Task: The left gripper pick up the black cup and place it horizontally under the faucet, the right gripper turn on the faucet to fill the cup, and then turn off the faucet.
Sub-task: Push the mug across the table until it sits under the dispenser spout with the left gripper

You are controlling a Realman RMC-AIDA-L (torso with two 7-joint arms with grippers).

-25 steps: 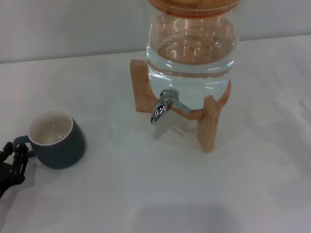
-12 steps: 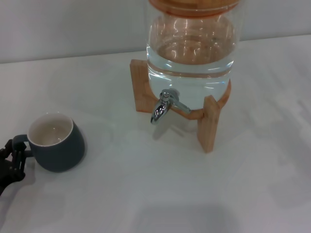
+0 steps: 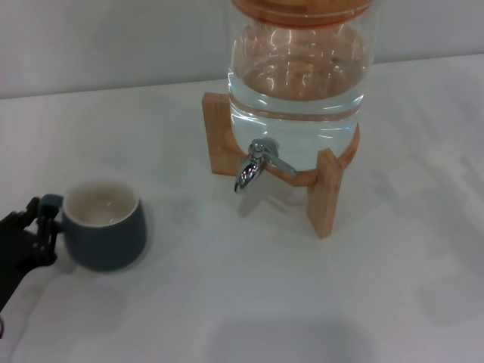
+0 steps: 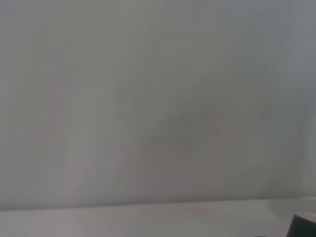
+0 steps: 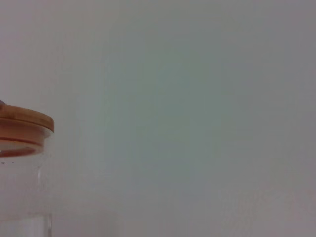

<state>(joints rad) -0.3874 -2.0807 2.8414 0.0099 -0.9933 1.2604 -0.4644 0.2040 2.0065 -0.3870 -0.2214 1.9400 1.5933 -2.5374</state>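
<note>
The black cup (image 3: 104, 234), dark charcoal-blue with a cream inside, stands upright at the left of the white table, well left of the faucet. My left gripper (image 3: 44, 227) comes in from the left edge and is shut on the cup's small loop handle (image 3: 51, 202). The chrome faucet (image 3: 253, 166) with its short lever sticks out of the front of the clear glass jar (image 3: 299, 83), which holds water and rests on wooden legs (image 3: 325, 193). A dark corner in the left wrist view (image 4: 303, 226) may be the cup. My right gripper is out of view.
The jar's wooden lid (image 5: 24, 123) shows in the right wrist view against a pale wall. The white table (image 3: 227, 302) stretches in front of the jar and between the cup and the faucet. A pale wall stands behind the jar.
The cup and my left gripper on its handle have moved to the right, toward the faucet. The jar and faucet have not moved.
</note>
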